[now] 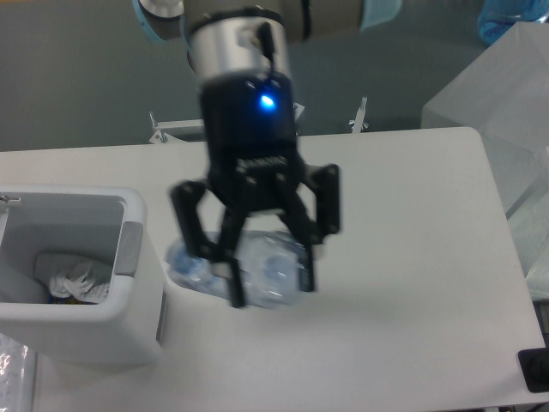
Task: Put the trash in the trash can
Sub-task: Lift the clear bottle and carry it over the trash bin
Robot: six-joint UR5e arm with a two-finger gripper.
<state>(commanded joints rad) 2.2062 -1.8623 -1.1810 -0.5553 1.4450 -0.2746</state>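
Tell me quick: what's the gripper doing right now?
Gripper: closed on the clear plastic bottle, carried in the air just right of the white trash can.

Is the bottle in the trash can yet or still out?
Out. The bottle lies sideways, clamped in the gripper, lifted beside the trash can, not over its opening. The wrapper already sits inside.

clear glossy plastic bottle (249, 273)
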